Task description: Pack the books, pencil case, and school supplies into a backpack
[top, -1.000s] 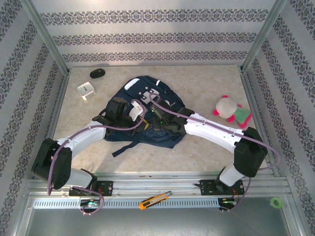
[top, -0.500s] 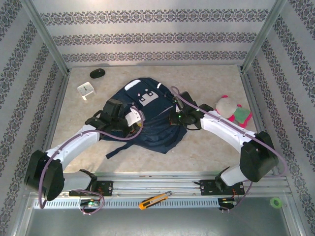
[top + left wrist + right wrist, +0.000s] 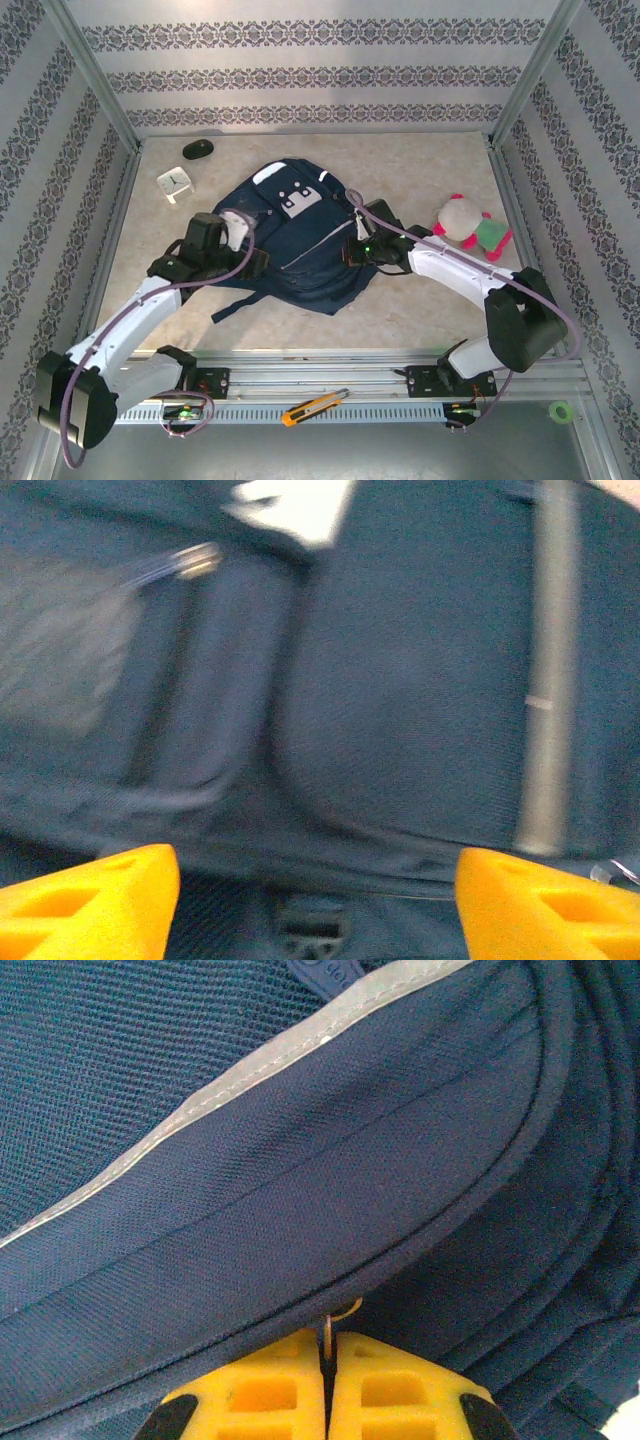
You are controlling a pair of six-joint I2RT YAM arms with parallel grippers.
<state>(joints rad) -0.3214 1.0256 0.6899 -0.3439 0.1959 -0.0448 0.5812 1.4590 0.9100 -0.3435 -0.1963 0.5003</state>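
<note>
While the right gripper (image 3: 327, 1345) is clenched tight, its yellow fingers (image 3: 265, 1390) meet on a thin metal zip pull (image 3: 340, 1316) that sticks out of the seam on the backpack (image 3: 300, 255). The navy fabric and a grey trim band rise straight ahead of those fingers in the right wrist view.

The left gripper (image 3: 315, 875) is released. Its two yellow tips stand wide apart with nothing between them, and blurred blue pockets of the backpack lie just ahead of them.

From above, the backpack lies flat on the table (image 3: 420, 170) between the two grippers, the left one at its left edge and the right one at its right edge.

Behind the right gripper's wrist and off to its outer side sits a pink and green plush toy (image 3: 470, 228). Beyond the left gripper, toward the far wall, are a small white clock (image 3: 173, 183) and, farther still, a black mouse (image 3: 198, 149).

Both arms are folded, elbows thrown far outward. Each forearm slants inward to the backpack, the left one low and long.
</note>
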